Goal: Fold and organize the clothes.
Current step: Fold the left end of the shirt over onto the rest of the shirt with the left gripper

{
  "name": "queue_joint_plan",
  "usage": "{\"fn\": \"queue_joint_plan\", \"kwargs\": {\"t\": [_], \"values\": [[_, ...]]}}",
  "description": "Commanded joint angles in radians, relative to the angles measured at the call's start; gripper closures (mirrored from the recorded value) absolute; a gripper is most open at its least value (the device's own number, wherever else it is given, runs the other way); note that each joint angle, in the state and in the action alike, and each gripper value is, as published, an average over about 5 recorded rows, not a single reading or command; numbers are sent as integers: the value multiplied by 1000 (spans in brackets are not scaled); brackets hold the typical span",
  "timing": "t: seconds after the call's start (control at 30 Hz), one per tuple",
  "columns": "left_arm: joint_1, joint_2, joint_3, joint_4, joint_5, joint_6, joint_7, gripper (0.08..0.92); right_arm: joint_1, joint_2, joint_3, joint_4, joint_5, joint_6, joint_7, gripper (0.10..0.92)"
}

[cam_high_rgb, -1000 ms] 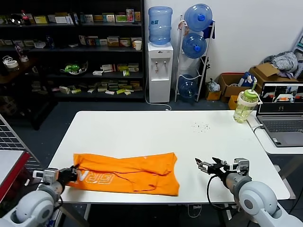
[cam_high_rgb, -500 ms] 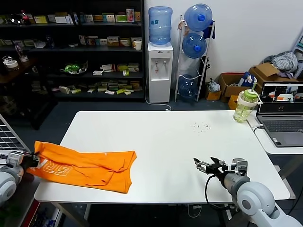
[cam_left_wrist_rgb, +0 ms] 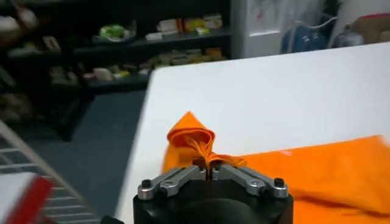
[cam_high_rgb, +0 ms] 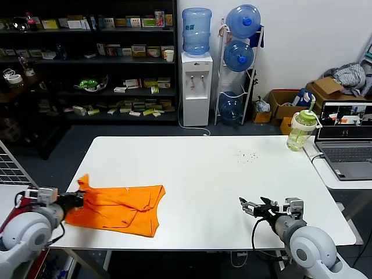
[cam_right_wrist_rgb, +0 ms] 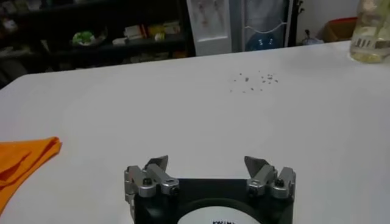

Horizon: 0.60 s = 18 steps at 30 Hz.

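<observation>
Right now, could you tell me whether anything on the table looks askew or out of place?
Yes. The orange T-shirt lies rumpled and crooked at the table's left edge, one end pinched in the left gripper. Small dark specks are scattered near the green bottle.

A bright orange soft-fabric T-shirt lies on the plain white surface, which has dark speckles; the plastic bottle is pale green.
</observation>
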Motion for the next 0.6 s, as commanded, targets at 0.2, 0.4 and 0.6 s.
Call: {"fn": "queue_joint_plan", "kwargs": {"t": [0.2, 0.4, 0.6], "values": [[-162, -208, 217, -194, -108, 56, -176, 892, 30, 26, -37, -19, 0, -7, 20, 203], [-186, -229, 252, -169, -91, 54, -189, 892, 33, 26, -39, -24, 2, -6, 17, 203], [-197, -243, 267, -160, -90, 58, -192, 889, 29, 23, -34, -24, 2, -6, 14, 203]]}}
